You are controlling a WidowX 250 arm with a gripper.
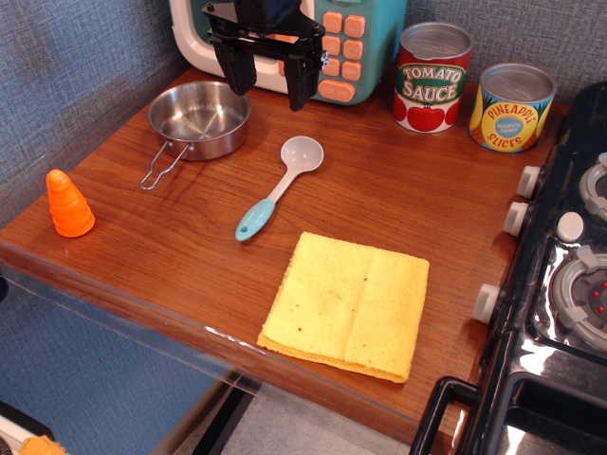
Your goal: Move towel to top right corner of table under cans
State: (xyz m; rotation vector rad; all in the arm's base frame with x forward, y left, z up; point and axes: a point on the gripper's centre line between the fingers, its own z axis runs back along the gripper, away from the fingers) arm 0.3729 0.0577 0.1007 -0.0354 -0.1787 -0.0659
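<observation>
The yellow towel (348, 304) lies flat and folded near the front edge of the brown wood table (142, 237). The red "Tomato Sauce" can (432, 78) and the yellow-and-blue "Pineapple Slices" can (511, 107) stand upright at the table's back right, apart from the towel. My black gripper (269, 81) hangs open and empty high at the back, above the table between the steel pan and the toy microwave, far from the towel.
A steel pan (199, 118) sits back left. A spoon (281, 187) with a teal handle lies mid-table. An orange cone (69, 203) stands at the left edge. A toy microwave (351, 47) stands behind. A black toy stove (560, 284) borders the right.
</observation>
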